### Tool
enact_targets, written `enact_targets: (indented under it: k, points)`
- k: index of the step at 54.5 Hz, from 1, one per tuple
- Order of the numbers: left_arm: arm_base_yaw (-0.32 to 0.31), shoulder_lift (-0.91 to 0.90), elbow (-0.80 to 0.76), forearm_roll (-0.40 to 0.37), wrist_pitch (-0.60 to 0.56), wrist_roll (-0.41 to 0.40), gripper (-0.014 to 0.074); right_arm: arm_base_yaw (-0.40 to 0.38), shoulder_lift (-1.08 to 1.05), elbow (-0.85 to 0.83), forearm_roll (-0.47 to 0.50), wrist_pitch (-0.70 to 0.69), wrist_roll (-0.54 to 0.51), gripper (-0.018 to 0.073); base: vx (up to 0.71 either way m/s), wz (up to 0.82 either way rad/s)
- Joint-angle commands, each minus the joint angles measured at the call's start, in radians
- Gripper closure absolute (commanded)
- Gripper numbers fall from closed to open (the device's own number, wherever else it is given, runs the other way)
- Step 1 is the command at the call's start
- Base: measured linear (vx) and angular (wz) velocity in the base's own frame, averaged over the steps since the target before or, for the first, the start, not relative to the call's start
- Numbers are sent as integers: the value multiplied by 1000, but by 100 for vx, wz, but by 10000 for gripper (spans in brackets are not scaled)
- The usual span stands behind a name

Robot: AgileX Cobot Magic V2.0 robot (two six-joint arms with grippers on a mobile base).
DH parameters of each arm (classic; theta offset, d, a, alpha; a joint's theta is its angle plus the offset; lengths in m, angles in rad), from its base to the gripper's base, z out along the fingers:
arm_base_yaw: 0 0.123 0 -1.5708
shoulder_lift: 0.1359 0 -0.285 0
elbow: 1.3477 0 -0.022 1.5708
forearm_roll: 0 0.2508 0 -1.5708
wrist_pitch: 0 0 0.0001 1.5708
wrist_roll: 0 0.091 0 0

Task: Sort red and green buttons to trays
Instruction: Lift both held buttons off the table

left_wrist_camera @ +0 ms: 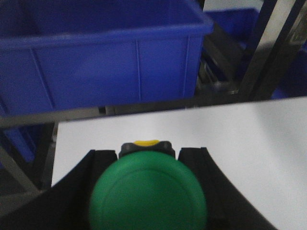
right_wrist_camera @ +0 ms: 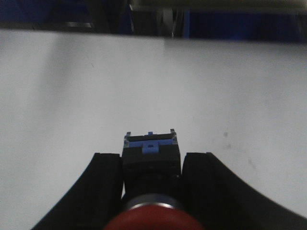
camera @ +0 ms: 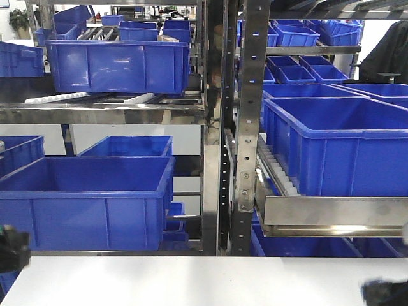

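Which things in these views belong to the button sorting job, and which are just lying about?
Job: green button, gripped in the left jaws; red button, gripped in the right jaws. Neither tray is in view.
Lying about: blue crates, metal racks, white table.

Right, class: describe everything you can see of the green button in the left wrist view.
The green button has a round, domed, smooth-looking plastic cap, blurred by closeness and facing the camera. Behind it shows a dark body with a small yellow part. The black fingers of the left end effector clamp it from both sides. The white table lies beyond it.
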Motion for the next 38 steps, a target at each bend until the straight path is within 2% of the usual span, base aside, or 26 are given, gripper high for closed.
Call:
enact_targets:
  k: [1, 12, 24, 38]
  points:
    - [-9, -91, -55, -14, -70, -3, 599, -2, -91, -89, 55, -78, -61, 568, 0, 0]
    - [-18, -269, -53, -39, -67, -2, 599, -2, -173, -185, 56, -27, -85, 568, 0, 0]
    - [-29, -407, -41, -40, 83, -3, 596, -2, -272, -180, 57, 32, -102, 568, 0, 0]
    - [-29, -562, 42, -40, 70, -4, 596, -4, -379, -180, 52, 37, -101, 568, 0, 0]
